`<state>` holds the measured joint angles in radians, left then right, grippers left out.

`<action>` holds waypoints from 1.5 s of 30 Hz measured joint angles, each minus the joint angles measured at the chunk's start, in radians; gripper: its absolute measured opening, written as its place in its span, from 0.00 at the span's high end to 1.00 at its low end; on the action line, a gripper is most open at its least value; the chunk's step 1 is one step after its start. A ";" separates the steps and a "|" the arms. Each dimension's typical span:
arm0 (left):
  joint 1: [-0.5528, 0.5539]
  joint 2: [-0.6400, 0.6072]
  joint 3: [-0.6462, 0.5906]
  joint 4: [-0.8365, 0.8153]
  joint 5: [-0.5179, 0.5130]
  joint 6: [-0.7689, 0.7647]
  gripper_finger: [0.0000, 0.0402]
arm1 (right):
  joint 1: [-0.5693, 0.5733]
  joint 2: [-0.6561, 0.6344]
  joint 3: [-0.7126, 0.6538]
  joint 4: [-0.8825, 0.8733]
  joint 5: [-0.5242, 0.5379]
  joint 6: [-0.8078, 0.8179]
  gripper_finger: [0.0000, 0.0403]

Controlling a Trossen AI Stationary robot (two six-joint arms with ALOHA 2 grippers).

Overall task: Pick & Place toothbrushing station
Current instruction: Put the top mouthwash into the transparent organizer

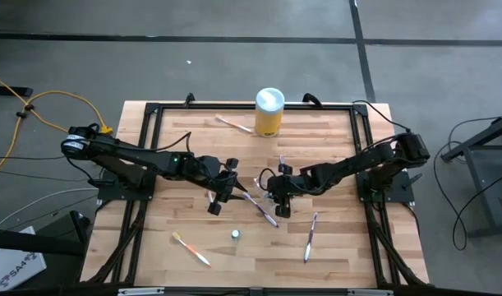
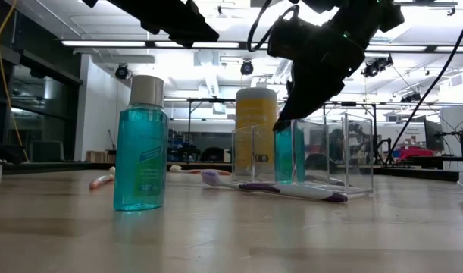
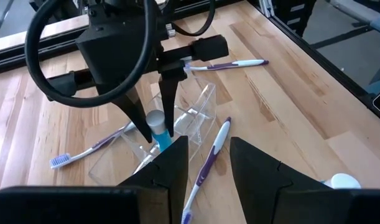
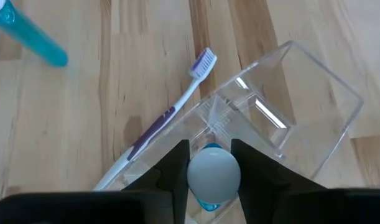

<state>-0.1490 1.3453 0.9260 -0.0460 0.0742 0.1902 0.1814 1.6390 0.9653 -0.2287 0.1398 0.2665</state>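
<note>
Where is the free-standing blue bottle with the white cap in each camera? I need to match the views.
High view: blue bottle stands alone, lower centre of the table.
Low view: large, left foreground.
Left wrist view: only its white cap, at the picture's edge.
Right wrist view: blurred teal body in a corner.
Shared landmark: clear holder, where the right tool grips a second bottle.

No lettering can be read: the label on the blue bottle point(image 2: 141, 144) shows print, but too blurred to make out.
</note>
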 joint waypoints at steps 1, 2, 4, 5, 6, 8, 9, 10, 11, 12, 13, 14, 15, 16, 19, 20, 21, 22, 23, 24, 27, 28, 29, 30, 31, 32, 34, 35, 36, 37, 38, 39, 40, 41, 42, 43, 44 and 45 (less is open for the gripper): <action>0.000 0.000 0.000 0.000 0.000 -0.002 0.72 | 0.000 0.000 0.000 0.000 0.002 0.000 0.71; 0.000 0.000 0.000 0.000 0.000 -0.003 0.72 | 0.000 0.000 0.000 -0.002 0.005 0.000 0.70; 0.000 0.000 0.000 0.000 0.000 -0.003 0.72 | 0.000 0.000 0.000 0.001 0.007 0.000 0.68; 0.000 0.000 0.000 0.000 0.000 -0.003 0.72 | 0.000 0.000 0.000 0.000 0.007 0.000 0.68; 0.000 0.000 0.000 0.000 0.000 -0.003 0.72 | 0.000 0.000 0.000 -0.001 0.006 0.000 0.69; 0.000 0.000 0.000 0.000 0.000 -0.003 0.72 | 0.000 0.000 0.000 0.000 -0.006 -0.005 0.72; 0.000 0.000 0.000 0.000 0.000 -0.003 0.72 | 0.000 0.000 0.000 0.000 -0.009 -0.005 0.73; 0.000 0.000 0.000 0.000 0.000 -0.003 0.72 | 0.000 0.000 0.000 0.000 -0.010 -0.006 0.74; 0.000 0.000 0.000 0.000 0.000 -0.003 0.72 | 0.000 0.000 0.000 0.000 -0.011 -0.007 0.75; 0.000 0.000 0.000 0.000 0.000 -0.003 0.72 | 0.000 0.000 0.000 0.000 -0.011 -0.008 0.76; 0.000 0.000 0.000 0.000 0.002 -0.003 0.72 | 0.000 0.000 0.000 0.000 -0.011 -0.008 0.76; 0.000 0.000 0.000 0.000 0.005 -0.003 0.72 | 0.000 0.000 0.000 0.000 -0.012 -0.008 0.75; 0.000 0.000 0.000 0.000 0.009 -0.003 0.72 | 0.000 0.000 0.000 0.000 -0.013 -0.008 0.74; 0.000 0.000 0.000 0.000 0.012 -0.003 0.72 | 0.000 0.000 0.000 0.000 -0.014 -0.008 0.73; 0.000 0.000 0.000 0.000 0.013 -0.003 0.72 | 0.000 0.000 0.000 0.000 -0.015 -0.008 0.68; 0.000 0.000 0.000 0.000 0.013 -0.003 0.72 | 0.000 0.000 0.000 -0.001 -0.015 -0.008 0.66; 0.000 0.000 0.000 0.000 0.013 -0.003 0.72 | 0.000 0.000 0.000 -0.001 -0.014 -0.008 0.65; 0.000 0.000 0.000 0.000 0.013 -0.003 0.72 | 0.000 0.000 0.000 -0.001 -0.014 -0.008 0.64; 0.000 0.000 0.000 0.000 0.013 -0.003 0.72 | 0.000 0.000 0.000 -0.001 -0.014 -0.009 0.63; 0.000 0.000 0.000 0.000 0.013 -0.003 0.72 | 0.000 0.000 0.000 -0.001 -0.014 -0.009 0.63; 0.000 0.000 0.000 0.000 0.013 -0.003 0.72 | 0.000 0.000 0.000 -0.001 -0.013 -0.012 0.63; 0.000 0.000 0.000 0.000 0.013 -0.003 0.72 | 0.000 0.000 0.000 -0.001 -0.013 -0.017 0.63; 0.000 0.000 0.000 0.000 0.013 -0.003 0.72 | 0.000 0.000 0.000 -0.001 -0.012 -0.024 0.63; 0.000 0.000 0.000 0.000 0.013 -0.003 0.72 | 0.000 0.000 0.000 -0.001 -0.011 -0.028 0.63; 0.000 0.000 0.000 0.000 0.013 -0.003 0.72 | -0.001 0.000 0.000 -0.001 -0.010 -0.032 0.64; 0.000 0.000 0.000 0.000 0.013 -0.003 0.72 | -0.001 0.000 0.000 0.000 -0.010 -0.034 0.64; 0.000 0.000 0.000 0.000 0.013 -0.003 0.72 | -0.001 0.000 0.000 0.000 -0.010 -0.035 0.64; 0.000 0.000 0.000 0.000 0.013 -0.003 0.72 | -0.001 0.000 0.000 0.000 -0.010 -0.035 0.64; 0.000 0.000 0.000 0.000 0.013 -0.003 0.72 | -0.001 0.000 0.000 0.000 -0.008 -0.036 0.64; 0.000 0.000 0.000 0.000 0.013 -0.003 0.72 | -0.001 0.000 0.000 0.000 -0.007 -0.040 0.64; 0.000 0.000 0.000 0.000 0.013 -0.003 0.72 | -0.001 0.000 0.000 0.001 -0.008 -0.046 0.64; 0.000 0.000 0.000 0.000 0.013 -0.003 0.72 | -0.001 0.000 0.000 0.002 -0.007 -0.051 0.64; 0.000 0.000 0.000 0.000 0.013 -0.003 0.72 | -0.001 0.000 0.000 0.003 -0.007 -0.053 0.64; 0.000 0.000 0.000 0.000 0.013 -0.003 0.72 | -0.001 0.000 0.000 0.007 -0.008 -0.054 0.64; 0.000 0.000 0.000 0.000 0.012 -0.003 0.72 | -0.001 0.000 0.000 0.009 -0.008 -0.054 0.64; 0.000 0.000 0.000 0.000 0.012 -0.004 0.72 | -0.001 0.000 0.002 0.008 -0.008 -0.054 0.64; 0.000 0.000 0.000 0.000 0.012 -0.004 0.72 | -0.002 0.000 0.006 0.006 -0.008 -0.055 0.64; 0.000 0.000 0.000 0.000 0.012 -0.005 0.72 | -0.004 0.000 0.010 0.008 -0.010 -0.058 0.64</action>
<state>-0.1491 1.3453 0.9264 -0.0462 0.0864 0.1856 0.1774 1.6386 0.9755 -0.2211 0.1298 0.2089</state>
